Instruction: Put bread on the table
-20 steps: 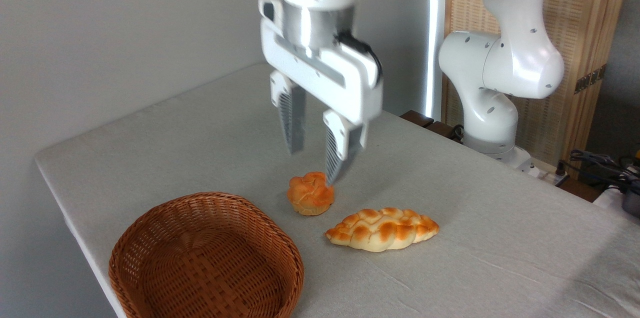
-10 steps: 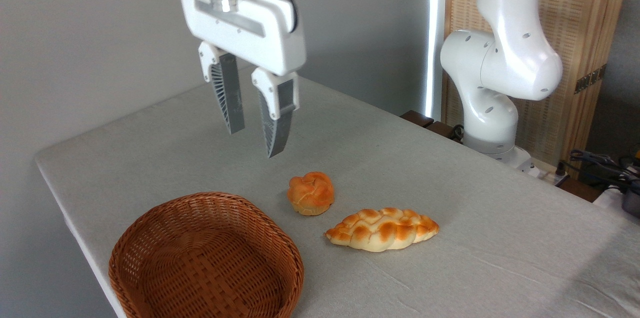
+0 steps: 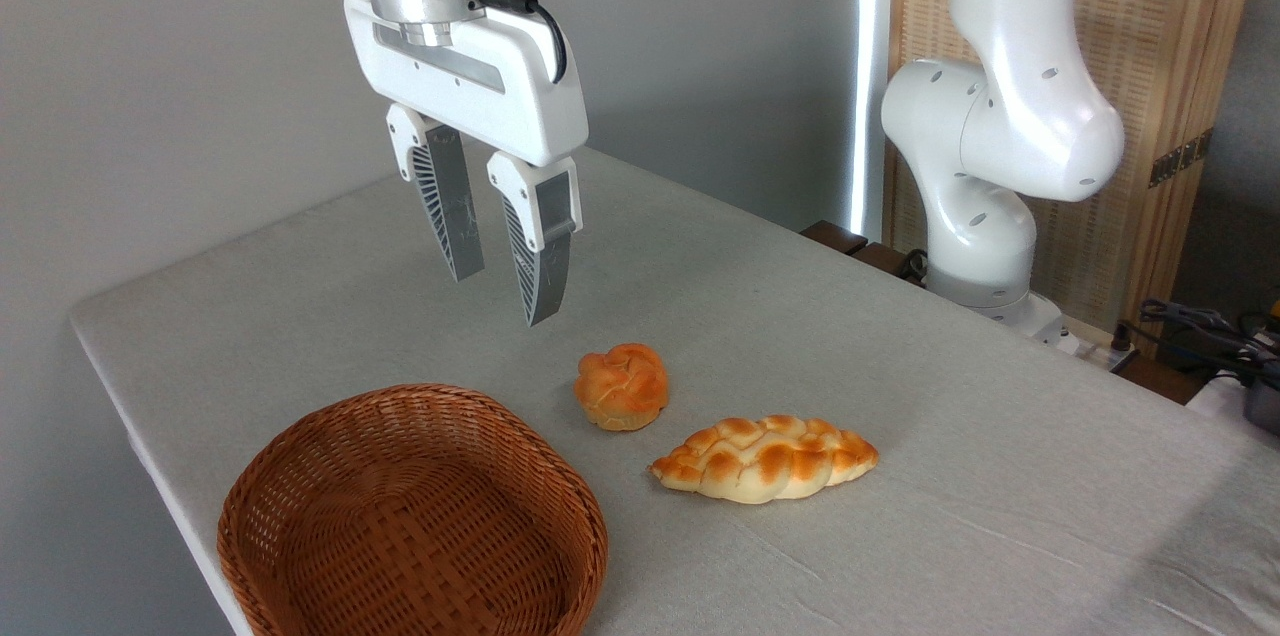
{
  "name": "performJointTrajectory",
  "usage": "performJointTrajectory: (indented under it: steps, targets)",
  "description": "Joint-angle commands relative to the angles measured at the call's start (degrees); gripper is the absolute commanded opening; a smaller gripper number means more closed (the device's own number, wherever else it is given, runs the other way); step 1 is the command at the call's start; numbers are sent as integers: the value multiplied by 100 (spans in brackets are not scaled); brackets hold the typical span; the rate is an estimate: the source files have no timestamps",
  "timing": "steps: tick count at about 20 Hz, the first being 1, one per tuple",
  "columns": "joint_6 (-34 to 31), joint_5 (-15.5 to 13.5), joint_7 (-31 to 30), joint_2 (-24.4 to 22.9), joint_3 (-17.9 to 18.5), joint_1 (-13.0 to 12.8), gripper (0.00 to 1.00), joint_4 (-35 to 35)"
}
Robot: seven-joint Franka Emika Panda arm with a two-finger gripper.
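camera | hand [image 3: 505, 298] empty, fingers parted, shifted slightly | bread [image 3: 765, 458] unmoved on table [image 3: 900, 356]

Plain grey wall [image 3: 180, 66], bright vertical light strip [image 3: 868, 66], woven wooden screen [image 3: 1170, 66], cables [image 3: 1200, 326] at right

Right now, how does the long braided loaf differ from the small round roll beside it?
The braided loaf is long with tapered ends; the round roll is compact and knotted. The loaf is roughly twice the roll's length. The loaf shows pale cream sides; the roll is orange nearly all over. Both lie on the table, outside the basket, untouched.
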Motion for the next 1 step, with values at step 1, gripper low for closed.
performJointTrajectory:
  steps: [1]
  targets:
    - [-157,62,-48,11,45,-9,100,112]
